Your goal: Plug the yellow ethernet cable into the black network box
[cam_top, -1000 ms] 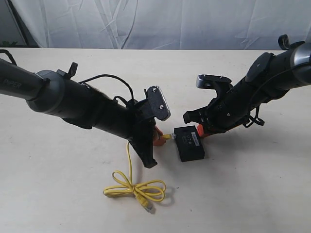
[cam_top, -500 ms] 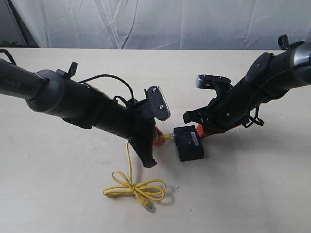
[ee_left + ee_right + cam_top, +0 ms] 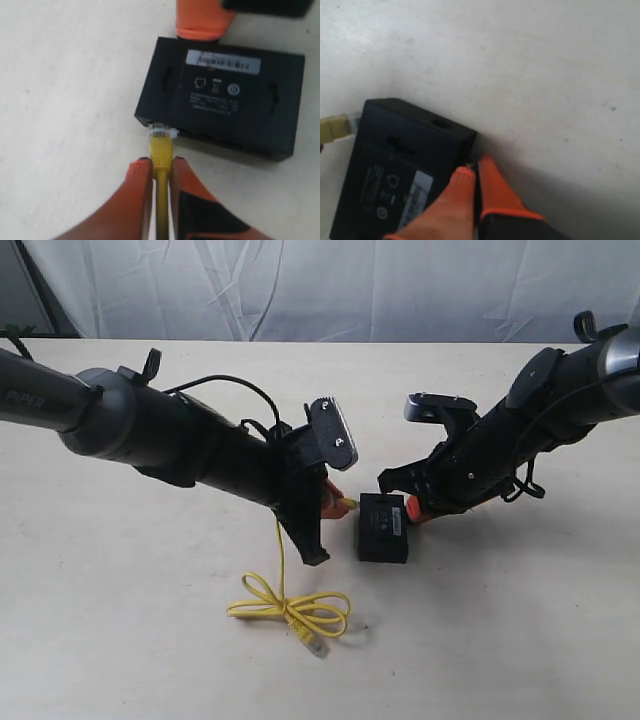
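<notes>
The black network box (image 3: 385,530) lies flat on the table between both arms, label strip up (image 3: 223,62). My left gripper (image 3: 335,506) is shut on the yellow ethernet cable (image 3: 161,150) just behind its plug. The clear plug tip (image 3: 163,133) touches the box's side face at a port; I cannot tell how deep it sits. The rest of the cable trails down to a bundled loop (image 3: 295,610) with a free plug on the table. My right gripper (image 3: 475,167) is shut, holding nothing, its orange fingertips (image 3: 202,20) against the box's opposite edge (image 3: 465,145).
A pale tabletop (image 3: 120,620) runs all around, with a white cloth backdrop (image 3: 330,285) behind its far edge. The left arm's black cable (image 3: 225,390) arcs above its forearm. The right arm's body (image 3: 530,430) hangs low over the table at the right.
My left gripper has moved right with the cable, moving the plug farther back along the box's side. The box has turned slightly and the cable loop has been dragged right. The right arm has barely moved.
</notes>
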Robot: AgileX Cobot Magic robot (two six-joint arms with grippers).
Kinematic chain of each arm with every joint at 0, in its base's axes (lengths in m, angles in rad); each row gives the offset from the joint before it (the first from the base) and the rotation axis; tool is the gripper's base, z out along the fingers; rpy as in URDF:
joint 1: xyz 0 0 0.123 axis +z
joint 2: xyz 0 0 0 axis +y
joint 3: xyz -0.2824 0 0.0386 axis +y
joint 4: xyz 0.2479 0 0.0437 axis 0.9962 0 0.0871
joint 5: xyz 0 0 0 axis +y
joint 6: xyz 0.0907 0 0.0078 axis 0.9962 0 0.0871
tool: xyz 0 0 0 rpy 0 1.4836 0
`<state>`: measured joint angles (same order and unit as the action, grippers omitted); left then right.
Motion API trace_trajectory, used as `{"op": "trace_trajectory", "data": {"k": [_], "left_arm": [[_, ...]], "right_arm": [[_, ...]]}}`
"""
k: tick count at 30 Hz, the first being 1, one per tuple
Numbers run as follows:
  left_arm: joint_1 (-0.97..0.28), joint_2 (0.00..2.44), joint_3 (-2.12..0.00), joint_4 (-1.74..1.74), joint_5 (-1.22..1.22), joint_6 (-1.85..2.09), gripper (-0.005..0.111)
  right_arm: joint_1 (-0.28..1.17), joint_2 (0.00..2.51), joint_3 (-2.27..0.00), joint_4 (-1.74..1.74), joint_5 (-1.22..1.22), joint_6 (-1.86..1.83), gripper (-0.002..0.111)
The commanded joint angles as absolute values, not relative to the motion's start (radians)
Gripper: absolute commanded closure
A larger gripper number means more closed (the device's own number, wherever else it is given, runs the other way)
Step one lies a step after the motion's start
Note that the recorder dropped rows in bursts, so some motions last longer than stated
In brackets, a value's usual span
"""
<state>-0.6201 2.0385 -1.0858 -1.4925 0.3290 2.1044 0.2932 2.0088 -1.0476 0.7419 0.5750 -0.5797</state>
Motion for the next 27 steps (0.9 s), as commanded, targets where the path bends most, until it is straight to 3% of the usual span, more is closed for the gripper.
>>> {"op": "trace_trajectory", "data": {"k": [1, 27], "left_arm": [[-0.631, 2.033, -1.107, -1.527, 0.400, 2.127, 0.107], [-0.631, 2.086, -1.068, -1.424, 0.346, 1.967, 0.107]], "right_arm": [[0.298, 2.022, -1.043, 0.743, 0.593, -0.591, 0.109], [0.298, 1.981, -1.043, 0.704, 0.587, -0.584, 0.109]]}}
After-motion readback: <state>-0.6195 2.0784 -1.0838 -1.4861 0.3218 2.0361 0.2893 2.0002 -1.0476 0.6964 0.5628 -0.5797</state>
